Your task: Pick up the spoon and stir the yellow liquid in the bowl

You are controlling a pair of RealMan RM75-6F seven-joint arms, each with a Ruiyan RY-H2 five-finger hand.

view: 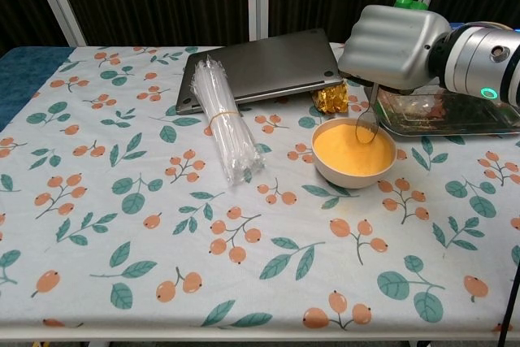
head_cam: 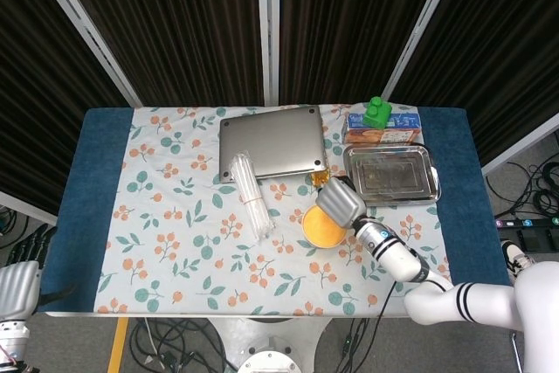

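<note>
The table point(head_cam: 70, 207) carries a leaf-and-berry printed cloth, and on it lie a closed grey laptop point(view: 260, 67), a steel tray point(head_cam: 390, 174), a banded bundle of clear straws point(view: 224, 127) and, near the right centre, the bowl point(view: 354, 151).

Right hand point(view: 396, 45): positioned directly above the far right rim of the bowl, fingers clamped on the top of the spoon's handle. The grip itself sits under the palm and cannot be inspected in either view.

Left hand point(head_cam: 19, 279): visible only at the lower left corner of the head view, off the table; whether its fingers are apart or together cannot be told.

Bowl: small, white, filled close to the rim with the yellow liquid point(view: 352, 150). It stands free on the cloth, unsteadied by either hand. Judged light enough to slide or tip if the spoon drags against its wall.

Spoon point(view: 368, 122): hangs near vertical, its head raised just above the liquid at the far right side of the bowl. It appears thin, rigid and metallic (likely smooth and prone to twist in a loose hold). The high hold on the handle is judged suitable, as it keeps the fingers out of the liquid; strokes should be slow and kept off the rim, given the high fill level.
</note>
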